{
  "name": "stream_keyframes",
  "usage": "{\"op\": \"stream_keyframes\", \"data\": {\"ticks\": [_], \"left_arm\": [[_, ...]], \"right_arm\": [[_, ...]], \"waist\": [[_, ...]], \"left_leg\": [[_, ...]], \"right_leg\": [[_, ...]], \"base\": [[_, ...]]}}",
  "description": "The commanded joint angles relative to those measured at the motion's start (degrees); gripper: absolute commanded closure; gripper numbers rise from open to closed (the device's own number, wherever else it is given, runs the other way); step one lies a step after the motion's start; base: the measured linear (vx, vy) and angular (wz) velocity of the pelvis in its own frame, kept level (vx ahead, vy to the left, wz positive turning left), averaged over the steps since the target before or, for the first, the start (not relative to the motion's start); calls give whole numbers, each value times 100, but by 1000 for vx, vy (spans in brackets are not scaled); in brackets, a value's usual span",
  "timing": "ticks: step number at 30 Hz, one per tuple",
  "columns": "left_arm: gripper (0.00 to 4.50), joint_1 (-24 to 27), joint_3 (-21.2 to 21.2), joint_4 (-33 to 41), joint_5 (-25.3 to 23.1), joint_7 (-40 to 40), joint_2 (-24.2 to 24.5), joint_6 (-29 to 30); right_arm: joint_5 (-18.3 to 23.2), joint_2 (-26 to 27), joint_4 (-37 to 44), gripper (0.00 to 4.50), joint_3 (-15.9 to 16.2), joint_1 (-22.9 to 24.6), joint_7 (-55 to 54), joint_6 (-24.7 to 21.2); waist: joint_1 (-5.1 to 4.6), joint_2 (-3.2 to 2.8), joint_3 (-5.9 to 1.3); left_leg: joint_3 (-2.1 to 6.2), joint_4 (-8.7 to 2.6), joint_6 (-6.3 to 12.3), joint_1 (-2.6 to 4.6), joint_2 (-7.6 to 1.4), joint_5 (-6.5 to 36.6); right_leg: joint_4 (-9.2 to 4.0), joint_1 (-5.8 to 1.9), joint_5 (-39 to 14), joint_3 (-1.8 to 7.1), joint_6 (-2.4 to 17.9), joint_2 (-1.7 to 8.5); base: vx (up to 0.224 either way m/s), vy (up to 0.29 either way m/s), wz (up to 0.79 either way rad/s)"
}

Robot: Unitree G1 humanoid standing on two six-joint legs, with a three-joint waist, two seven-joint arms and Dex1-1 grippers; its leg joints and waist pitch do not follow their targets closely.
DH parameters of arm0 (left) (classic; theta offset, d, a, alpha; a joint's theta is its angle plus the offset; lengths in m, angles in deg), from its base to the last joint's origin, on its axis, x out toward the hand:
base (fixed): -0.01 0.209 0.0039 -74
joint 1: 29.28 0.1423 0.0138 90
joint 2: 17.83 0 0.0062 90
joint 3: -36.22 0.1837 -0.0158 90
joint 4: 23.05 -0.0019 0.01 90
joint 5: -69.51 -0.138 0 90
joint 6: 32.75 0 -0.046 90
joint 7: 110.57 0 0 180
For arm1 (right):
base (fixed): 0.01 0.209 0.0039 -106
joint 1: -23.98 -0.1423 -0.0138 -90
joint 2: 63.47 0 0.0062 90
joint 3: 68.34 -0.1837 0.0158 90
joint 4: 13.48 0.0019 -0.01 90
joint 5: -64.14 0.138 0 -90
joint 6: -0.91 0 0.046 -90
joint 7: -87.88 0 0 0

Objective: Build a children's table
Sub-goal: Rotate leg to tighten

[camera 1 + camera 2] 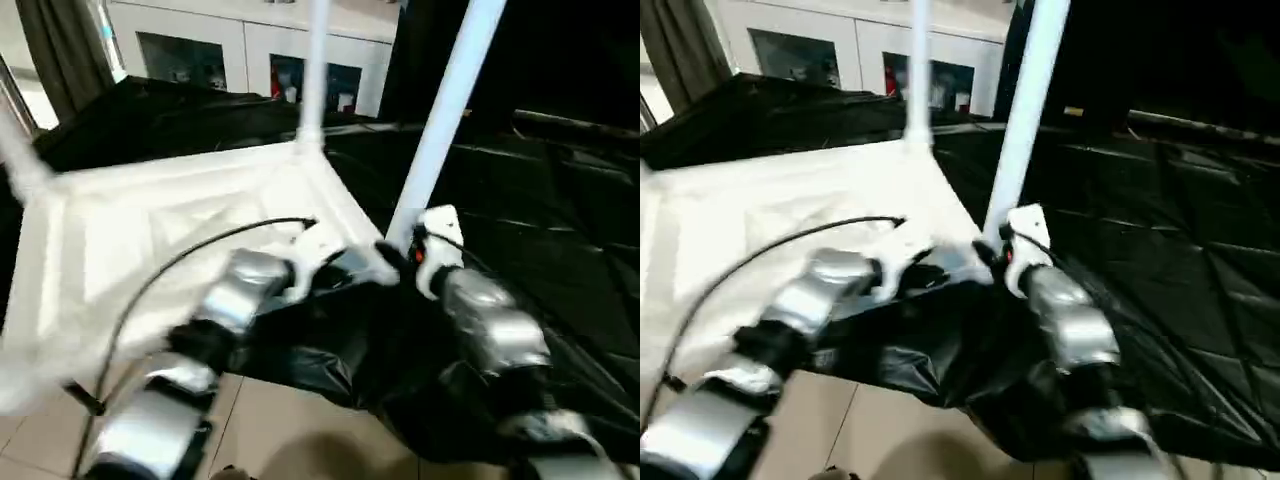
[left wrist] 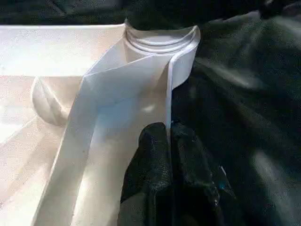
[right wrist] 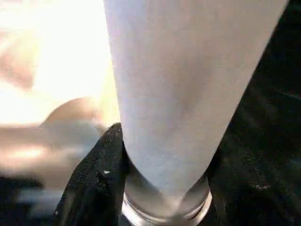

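The children's table lies upside down, its white ribbed top (image 1: 150, 240) resting on a black cloth. Two white legs stand in corner sockets, a near one (image 1: 450, 110) and a far one (image 1: 315, 70). A third leg (image 1: 20, 160) shows blurred at the left edge. My left gripper (image 2: 168, 134) is shut on the top's thin rim wall, just short of the near corner socket (image 2: 160, 40). My right gripper (image 3: 164, 155) hugs the near leg (image 3: 178, 84) just above its socket collar (image 3: 164, 212), a black finger (image 3: 101, 183) pressed against the leg's side.
A black cloth (image 1: 540, 220) covers the work surface and hangs over its near edge. Tiled floor (image 1: 280, 420) lies below. Behind stands a white cabinet with glass doors (image 1: 250, 50), and a dark curtain (image 1: 60, 40) hangs at the back left. A black cable (image 1: 180, 260) arcs over my left forearm.
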State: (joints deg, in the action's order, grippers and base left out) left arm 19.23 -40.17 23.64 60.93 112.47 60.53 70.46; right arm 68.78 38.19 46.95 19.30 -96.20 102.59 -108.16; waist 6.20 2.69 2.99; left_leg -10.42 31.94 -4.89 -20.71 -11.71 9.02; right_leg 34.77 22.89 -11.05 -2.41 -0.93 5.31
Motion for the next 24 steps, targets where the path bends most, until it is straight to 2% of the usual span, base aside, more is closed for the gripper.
{"op": "stream_keyframes", "data": {"ticks": [1,2,6,7,8,10,13,15,17,19,22,24], "left_arm": [[450,-91,4,-102,128,-377,-440,40],[450,-152,62,-186,85,-480,-669,1],[450,-207,124,-261,37,-486,-721,-121],[450,-214,120,-276,38,-470,-691,-144],[450,-220,110,-301,47,-432,-627,-191],[450,-218,90,-310,61,-355,-548,-239],[450,-219,32,-322,81,-248,-414,-282],[450,-163,15,-275,137,166,-136,-516],[450,-89,25,-195,207,541,64,-643],[450,-7,33,-92,293,937,262,-828],[450,125,56,105,428,1524,559,-1149],[450,235,86,331,556,2000,776,-1117]], "right_arm": [[105,393,-641,250,170,96,-251,-212],[81,610,-784,250,141,-54,-436,-68],[-10,640,-749,250,215,-59,-261,93],[-25,602,-715,195,234,-30,-180,133],[5,554,-673,181,216,-2,-60,159],[13,462,-605,181,257,27,122,202],[-25,249,-447,140,408,86,501,287],[15,-215,9,140,698,251,1383,251],[113,-495,293,140,800,345,1890,209],[170,-815,533,140,904,435,2387,241],[249,-1245,822,140,979,562,3093,294],[347,-1551,1033,140,1041,657,3575,255]], "waist": [[-30,-9,-224],[-32,-6,-227],[-2,-6,-249],[-4,-7,-254],[1,-17,-251],[7,-23,-248],[15,-13,-262],[43,-22,-257],[45,-2,-263],[60,-12,-270],[51,-13,-288],[43,-22,-283]], "left_leg": [[86,-431,-185,98,-90,2454],[92,-431,-165,106,-83,2527],[92,-457,-97,73,-94,2321],[91,-461,-89,62,-96,2267],[77,-462,-75,60,-99,2219],[70,-460,-52,60,-94,2258],[67,-458,-14,41,-106,2142],[55,-447,45,49,-109,2085],[54,-443,146,-6,-105,1899],[50,-430,186,-10,-111,1737],[43,-405,247,-32,-127,1397],[22,-380,342,-24,-133,1271]], "right_leg": [[-649,-70,-2892,161,532,280],[-666,-63,-2977,152,496,280],[-647,-110,-2600,156,468,271],[-634,-120,-2480,157,489,267],[-620,-117,-2248,162,561,254],[-623,-122,-2231,166,593,256],[-611,-145,-2076,166,642,264],[-620,-151,-1985,165,659,254],[-593,-193,-1855,166,685,258],[-576,-208,-1706,164,757,270],[-495,-245,-1099,149,957,256],[-447,-238,-742,154,1127,249]], "base": [[0,0,0],[0,0,0],[0,0,0],[0,0,0],[0,0,0],[0,0,0],[0,0,0],[0,0,0],[0,0,0],[0,0,0],[0,0,0],[0,0,0]]}}
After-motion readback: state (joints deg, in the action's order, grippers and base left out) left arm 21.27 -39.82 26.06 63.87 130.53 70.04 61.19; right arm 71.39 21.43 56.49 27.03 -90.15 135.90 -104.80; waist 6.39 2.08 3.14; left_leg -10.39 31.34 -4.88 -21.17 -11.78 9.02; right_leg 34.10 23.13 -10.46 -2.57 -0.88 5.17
